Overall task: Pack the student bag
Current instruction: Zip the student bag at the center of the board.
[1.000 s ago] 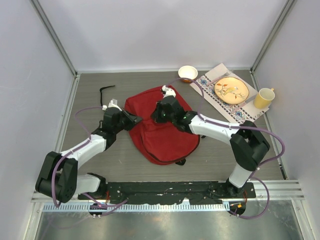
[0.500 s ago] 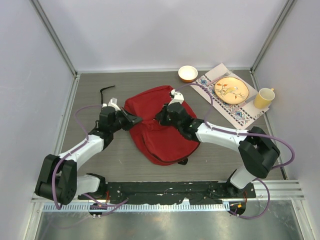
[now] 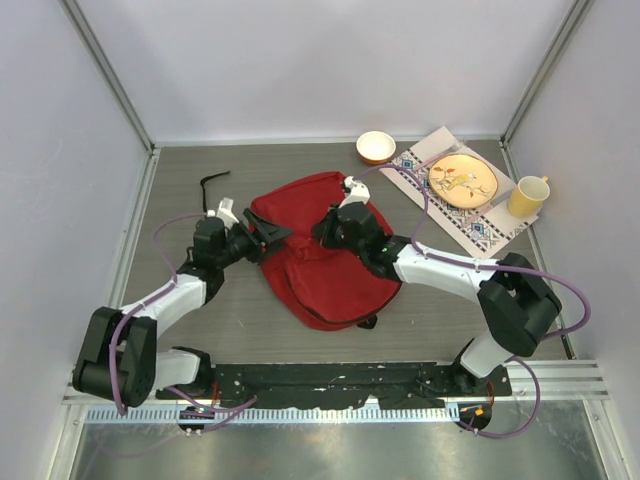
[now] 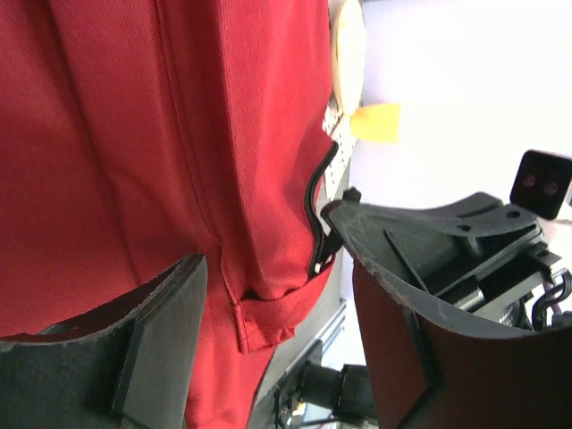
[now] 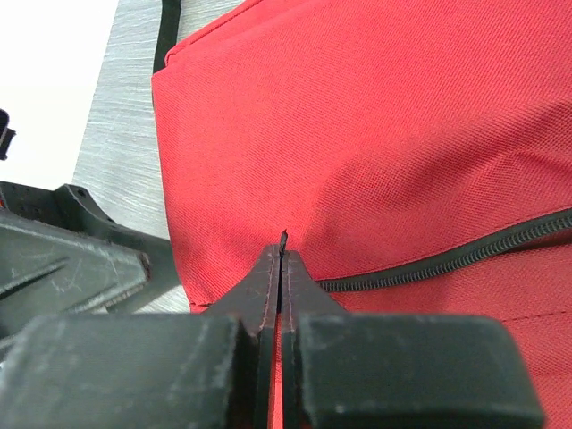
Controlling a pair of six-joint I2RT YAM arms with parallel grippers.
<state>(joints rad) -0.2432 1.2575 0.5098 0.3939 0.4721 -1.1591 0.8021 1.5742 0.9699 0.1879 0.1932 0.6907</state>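
The student bag [image 3: 325, 275], a soft red backpack, lies flat mid-table. My left gripper [image 3: 268, 233] stands open at the bag's left edge; in the left wrist view its fingers [image 4: 170, 313] straddle a folded red hem of the student bag [image 4: 134, 134] near a black zipper [image 4: 317, 214] without pinching it. My right gripper [image 3: 323, 232] rests on the bag's upper middle. In the right wrist view it [image 5: 282, 259] is shut on a thin black zipper pull [image 5: 283, 239], and the zipper line [image 5: 465, 255] runs off to the right.
A thin black strap lies on the table behind the left gripper. At the back right sit a small bowl [image 3: 375, 146], a patterned placemat [image 3: 480, 228] bearing an orange plate [image 3: 463, 180], and a yellow cup [image 3: 527, 196].
My left gripper has opened and let go of the bag's left edge. My right gripper shifted slightly right and back a second ago, still pinching the pull.
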